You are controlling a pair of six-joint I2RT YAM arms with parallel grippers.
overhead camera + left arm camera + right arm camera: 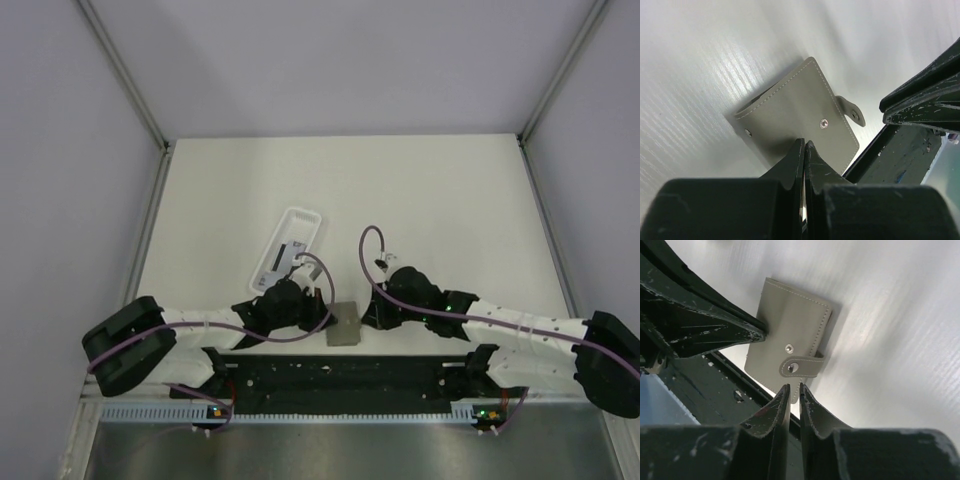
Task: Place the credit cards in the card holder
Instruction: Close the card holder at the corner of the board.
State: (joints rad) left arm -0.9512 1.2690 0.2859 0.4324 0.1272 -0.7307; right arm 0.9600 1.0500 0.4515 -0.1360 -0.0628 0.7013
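Between left tool and right tool, one card holder; behind left tool, one tray

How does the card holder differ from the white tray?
The card holder is grey and nearly square; the white tray is long with rounded ends. The card holder lies closed, strap unsnapped; the tray is open-topped with something greyish inside. Both lie flat on the table.
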